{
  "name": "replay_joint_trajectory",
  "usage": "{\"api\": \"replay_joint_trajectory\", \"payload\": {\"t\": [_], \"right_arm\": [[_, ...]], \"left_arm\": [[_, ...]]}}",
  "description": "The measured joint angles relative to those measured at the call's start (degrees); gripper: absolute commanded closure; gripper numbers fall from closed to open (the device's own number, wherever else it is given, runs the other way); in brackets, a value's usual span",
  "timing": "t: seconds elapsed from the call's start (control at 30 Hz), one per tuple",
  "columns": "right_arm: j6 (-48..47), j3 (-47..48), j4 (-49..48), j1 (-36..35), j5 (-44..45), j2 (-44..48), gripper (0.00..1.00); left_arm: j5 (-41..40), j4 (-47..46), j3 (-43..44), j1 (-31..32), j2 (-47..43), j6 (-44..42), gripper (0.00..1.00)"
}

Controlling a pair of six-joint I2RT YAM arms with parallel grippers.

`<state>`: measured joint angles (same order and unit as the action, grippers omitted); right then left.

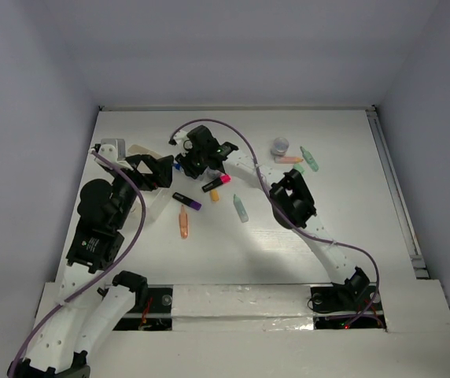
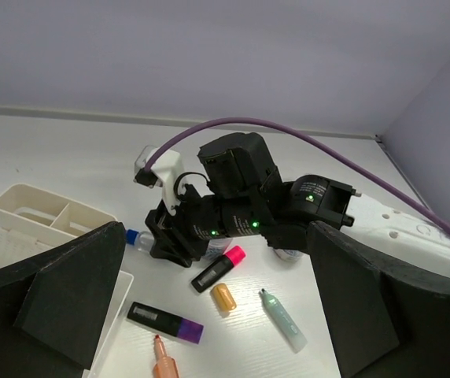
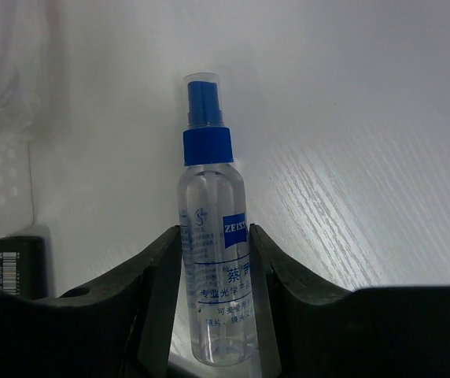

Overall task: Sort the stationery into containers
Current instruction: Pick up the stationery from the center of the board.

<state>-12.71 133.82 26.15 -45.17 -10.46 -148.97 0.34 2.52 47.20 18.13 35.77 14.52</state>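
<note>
My right gripper (image 3: 213,272) is shut on a clear spray bottle with a blue cap (image 3: 212,228); the two also show in the top view, gripper (image 1: 187,162) and bottle (image 1: 177,166), low over the table's back middle. My left gripper (image 2: 217,307) is open and empty, hovering high over the white bins. Beyond its fingers lie a pink-black highlighter (image 2: 219,268), an orange stub (image 2: 223,297), a pale green marker (image 2: 282,318), a purple-black highlighter (image 2: 164,321) and an orange marker (image 2: 164,361). The translucent white bins (image 2: 52,214) stand at the left.
A small round clear jar (image 1: 279,146), a peach marker (image 1: 288,159) and a green marker (image 1: 309,158) lie at the back right. One bin (image 1: 153,206) sits under my left wrist. Grey walls close in the table's back and sides.
</note>
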Motion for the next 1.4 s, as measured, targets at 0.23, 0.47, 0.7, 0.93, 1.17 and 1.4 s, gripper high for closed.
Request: {"api": "replay_joint_trajectory", "payload": {"t": [0.23, 0.47, 0.7, 0.93, 1.17, 1.4], "right_arm": [[-1.99, 0.68, 0.02, -0.52, 1.14, -0.42, 0.8], [-2.6, -2.99, -4.2, -0.68, 1.92, 0.83, 1.0], [1.11, -15.17, -13.68, -0.68, 3.23, 6.75, 1.0], [6.62, -27.15, -22.73, -0.68, 3.69, 14.73, 1.0], [11.93, -35.17, -32.89, -0.68, 4.02, 22.88, 1.0], [17.09, -48.09, -41.44, -0.68, 3.52, 34.97, 1.0]], "left_arm": [[1.51, -0.33, -0.31, -0.24, 0.5, 1.6, 0.01], [1.66, 0.09, -0.24, -0.24, 1.92, 3.74, 0.01], [1.01, 2.14, -0.13, -0.24, 2.64, 6.49, 0.01], [-0.11, 3.41, 0.39, -0.24, 2.54, 8.44, 0.01], [-1.22, 3.58, 0.61, -0.24, 4.52, 10.29, 0.02], [-1.31, 3.58, 2.23, -0.24, 11.43, 13.73, 0.15]]}}
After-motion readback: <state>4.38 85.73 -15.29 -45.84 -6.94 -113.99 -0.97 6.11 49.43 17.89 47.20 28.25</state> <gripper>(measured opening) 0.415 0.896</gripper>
